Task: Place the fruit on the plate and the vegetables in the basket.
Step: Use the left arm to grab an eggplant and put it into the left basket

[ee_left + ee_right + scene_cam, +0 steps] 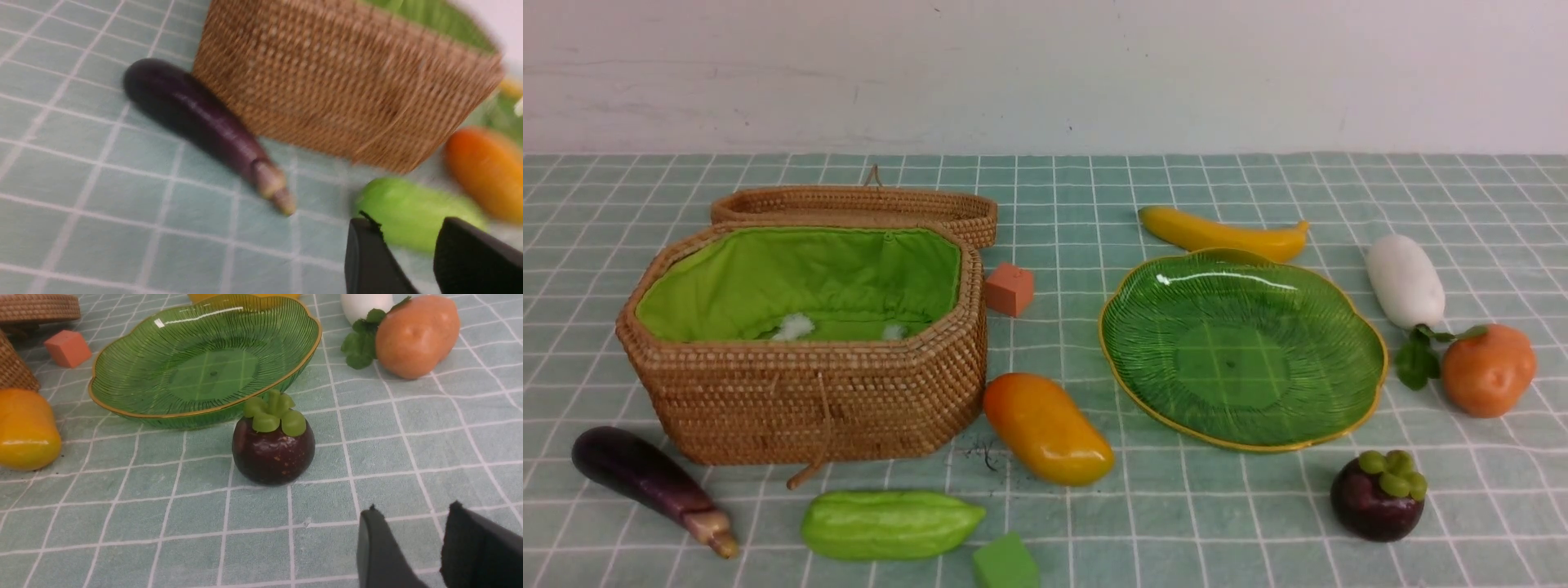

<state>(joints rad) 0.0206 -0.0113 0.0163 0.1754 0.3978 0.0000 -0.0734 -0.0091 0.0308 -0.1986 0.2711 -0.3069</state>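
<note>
**While Every Piece Lies Unsorted, Gloss Is the Worry**

Though the front view shows neither arm, it lays out the whole counter (1258, 531). The basket (849, 400) stands open, its lid (858, 204) folded back behind it and no toy on its lime lining (800, 278). The aubergine (645, 482) lies off the basket's front left corner, the ridged green pod (890, 523) in front of it, and the mango (1045, 429) just off its front right corner. The plate (1241, 351) sits empty to the basket's right. The banana (1221, 233), radish (1405, 282), lumpy orange-brown piece (1489, 371) and mangosteen (1378, 498) all lie around the plate's far sides, well apart from the basket. These look like light, stiff, glossy toys, so probably slippery; a hold across the narrow middle of each long piece seems safest. The plate looks like glass, so fruit should be lowered onto it, not dropped.

In the blurred left wrist view, the left gripper (408, 245) hangs near the pod, fingers apart with nothing between them. The aubergine is dark purple and tapers to a pale stalk. It lies close along the basket's wall — whether it touches, I cannot tell.

In the right wrist view, the right gripper (412, 522) is likewise spread and empty. It is near the mangosteen, which stands upright with the plate between it and the basket. The mangosteen is round, dark and shiny under a green cap — a squeeze across the body, below that cap, looks best.
</note>
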